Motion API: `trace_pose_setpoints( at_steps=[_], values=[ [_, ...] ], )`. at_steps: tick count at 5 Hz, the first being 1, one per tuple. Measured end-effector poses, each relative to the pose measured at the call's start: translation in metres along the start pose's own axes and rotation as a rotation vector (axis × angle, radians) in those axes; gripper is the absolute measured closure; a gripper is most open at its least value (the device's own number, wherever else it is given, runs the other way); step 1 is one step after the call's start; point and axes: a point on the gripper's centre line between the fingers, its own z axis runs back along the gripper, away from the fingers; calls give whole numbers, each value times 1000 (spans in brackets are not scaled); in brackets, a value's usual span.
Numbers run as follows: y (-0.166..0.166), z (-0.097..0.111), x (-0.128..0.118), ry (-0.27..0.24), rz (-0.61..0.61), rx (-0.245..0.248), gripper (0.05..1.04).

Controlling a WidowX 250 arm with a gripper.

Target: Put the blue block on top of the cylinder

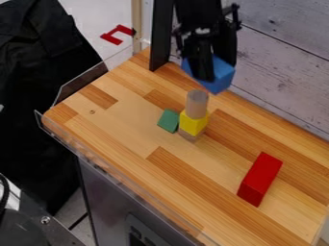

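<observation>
Clamped at fingers of black gripper [213,72] on blue block [220,82], tilted corner-down, flat-faced, plain blue, held near top of greyish cylinder [197,103], apart from it, above yellow block [193,123] and green block [168,120], over wooden counter [122,122].

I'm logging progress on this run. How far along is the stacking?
In place: the cylinder stands upright on the yellow block, with a wooden block beneath. In hand: the gripper holds the blue block, tilted and clear of the cylinder's top. Left: bringing it over the cylinder, setting it down and letting go.
</observation>
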Motion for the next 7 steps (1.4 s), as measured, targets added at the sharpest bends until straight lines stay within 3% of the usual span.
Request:
trace_pose_setpoints(
  at_steps=[1, 7],
  values=[
    [3, -6, 2, 24, 29, -10, 530],
    [6, -18, 12, 43, 52, 11, 530]
  ],
)
